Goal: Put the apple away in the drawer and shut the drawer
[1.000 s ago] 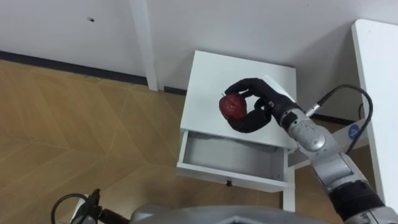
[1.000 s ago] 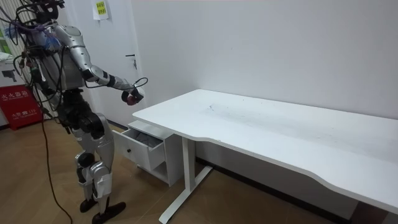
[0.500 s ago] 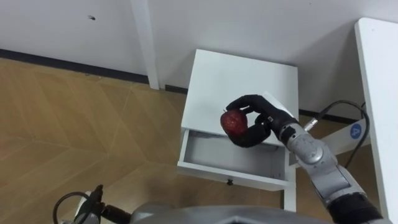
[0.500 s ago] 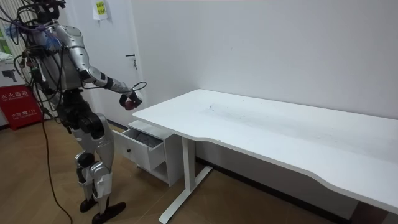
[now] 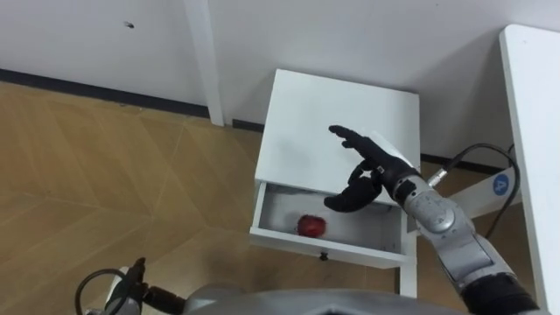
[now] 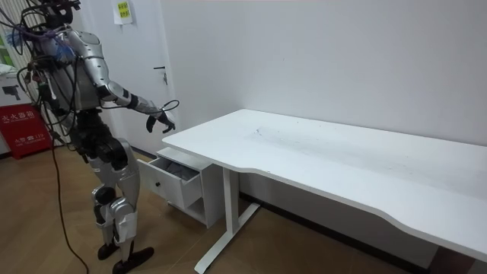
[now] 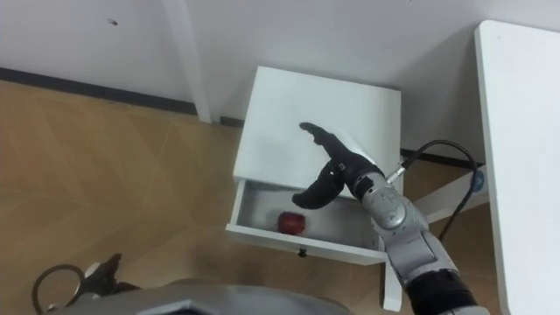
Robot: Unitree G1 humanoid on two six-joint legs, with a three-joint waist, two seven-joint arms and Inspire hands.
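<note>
Apple [image 5: 311, 226] sits in the open drawer [image 5: 325, 248], near its front wall. My right hand [image 5: 363, 171] hangs above w/ fingers spread, holding nothing. Risk: a hard shove makes the apple roll, or my fingertips get caught btw drawer front & cabinet [image 5: 324, 114].

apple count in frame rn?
1. The apple lies in the open drawer, left of its middle, beneath the open right hand. The drawer's back, under the cabinet top, is hidden.
</note>
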